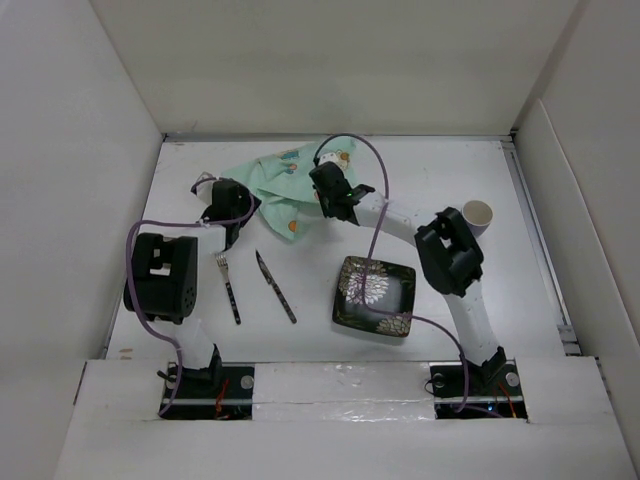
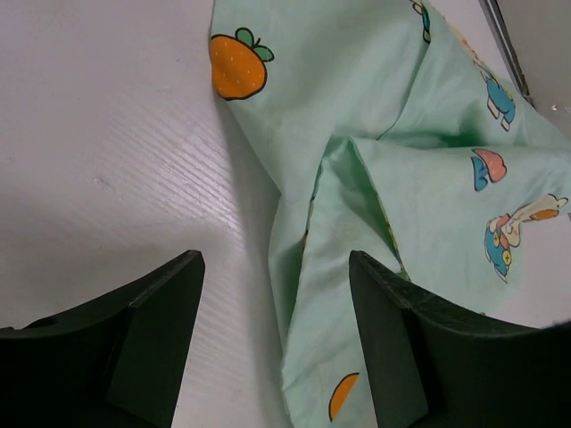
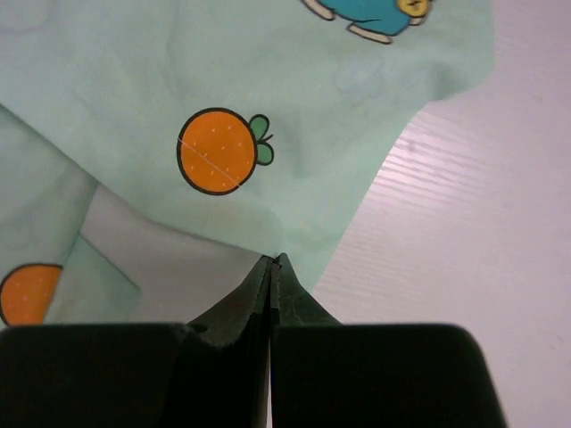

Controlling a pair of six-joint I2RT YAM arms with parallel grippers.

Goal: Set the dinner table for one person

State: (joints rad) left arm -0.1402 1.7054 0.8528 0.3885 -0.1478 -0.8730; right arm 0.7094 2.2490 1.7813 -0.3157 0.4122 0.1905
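Observation:
The mint-green cartoon cloth mat [image 1: 283, 183] lies crumpled at the back middle of the white dinner table [image 1: 430, 170]. My left gripper [image 1: 228, 208] is open; in the left wrist view [image 2: 275, 263] its fingers straddle a folded edge of the mat [image 2: 401, 107], with the table [image 2: 107, 134] under the left finger. My right gripper [image 1: 330, 195] is shut on a corner of the mat [image 3: 223, 71], which hangs lifted over the table [image 3: 482, 223]; its closed tips [image 3: 272, 263] meet the cloth edge.
A fork [image 1: 228, 288] and a knife [image 1: 275, 286] lie side by side at the front left. A dark square plate with a flower pattern [image 1: 375, 295] sits at the front middle. A white cup [image 1: 478, 215] stands at the right. White walls enclose three sides.

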